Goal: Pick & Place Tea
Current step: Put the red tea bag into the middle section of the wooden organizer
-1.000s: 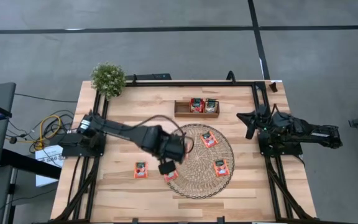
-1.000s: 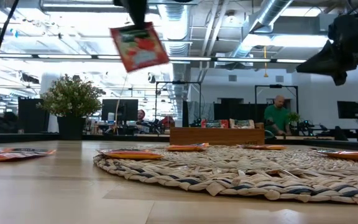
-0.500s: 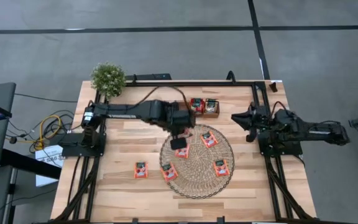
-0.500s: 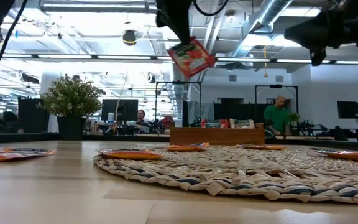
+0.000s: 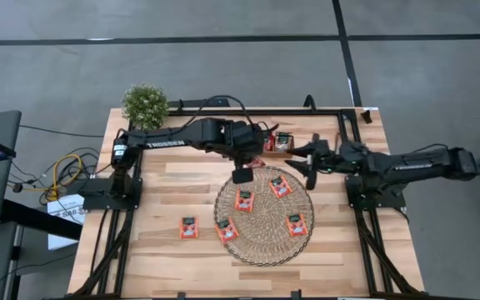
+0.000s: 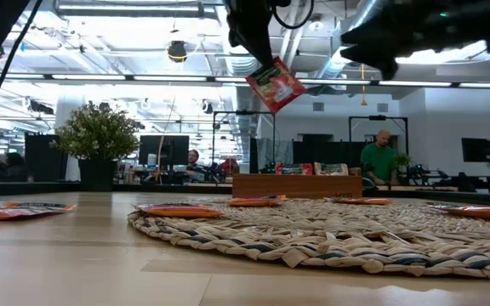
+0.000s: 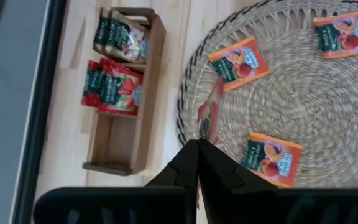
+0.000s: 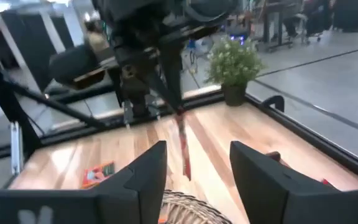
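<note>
A red-orange tea sachet (image 6: pixel 276 85) hangs in the air over the far edge of the round woven mat (image 5: pixel 264 242), with my left gripper (image 5: pixel 242 169) shut on it. Several more sachets lie flat on the mat (image 7: pixel 291 99), and one (image 5: pixel 189 227) lies on the table to its left. The small wooden tray (image 7: pixel 124 134) just beyond the mat holds more sachets (image 7: pixel 112 87). My right gripper (image 8: pixel 194 168) stands open and roughly level, to the right of the hanging sachet (image 8: pixel 184 149), touching nothing. My left gripper pinches the sachet's upper edge (image 6: pixel 260 68) between its two shut fingers (image 7: pixel 197 163), which slant down from above. The sachet hangs below them, tilted and lifted clear of the mat. It shows edge-on in both wrist views.
A small potted plant (image 5: pixel 145 105) stands at the table's far left corner. The arms' black frames run along the table's left and right edges. People and desks show in the room beyond the table (image 6: pixel 379 160).
My left gripper has carried the sachet from the mat's near left side toward the table's far edge, up to the mat's far rim beside the tray. My right gripper has reached from the right edge toward the table's middle, risen a little, and opened.
</note>
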